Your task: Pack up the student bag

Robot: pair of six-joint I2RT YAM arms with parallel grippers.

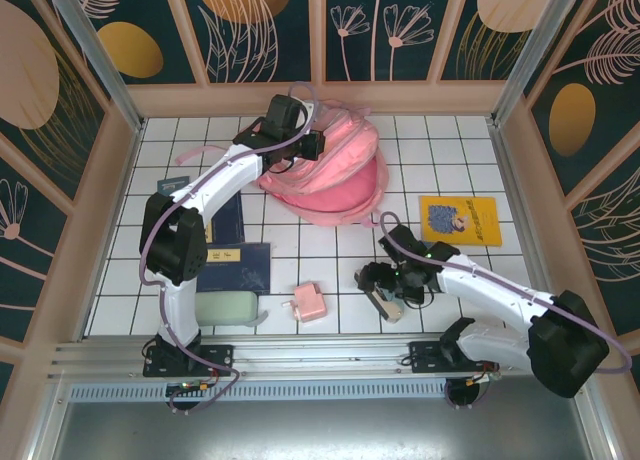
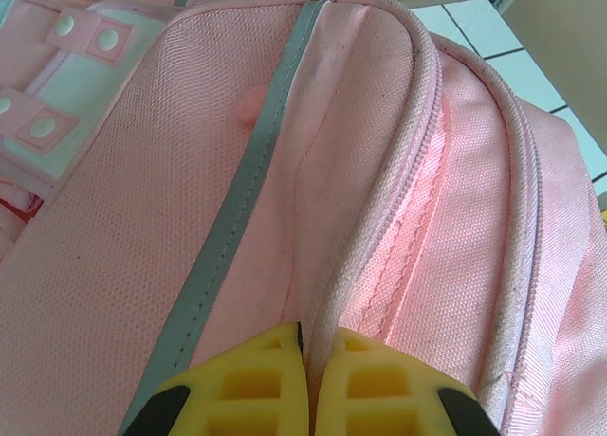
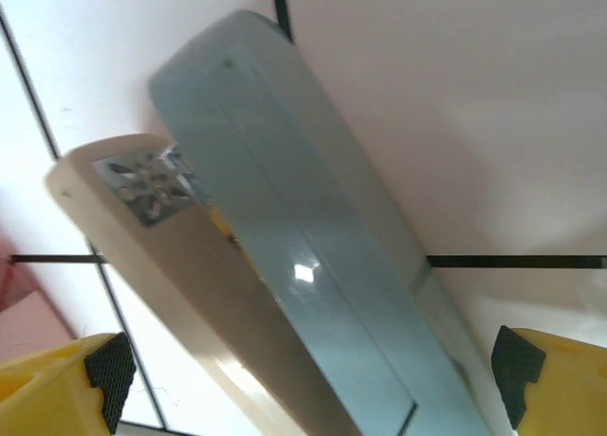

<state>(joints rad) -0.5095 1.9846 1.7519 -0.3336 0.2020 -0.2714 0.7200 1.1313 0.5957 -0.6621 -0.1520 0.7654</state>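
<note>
Far-centre, student bag (image 1: 340, 190), top seemingly rearward

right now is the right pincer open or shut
Open: in the right wrist view the right pincer has its yellow fingers wide apart, with the stapler lying between them.

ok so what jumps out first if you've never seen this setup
The large pink fabric backpack with silvery stripes lies at the far middle of the white tiled table, and the left gripper is shut on its piped seam. Nearer, the right gripper stands open astride a grey and beige stapler, with a yellow book lying flat farther right.
</note>
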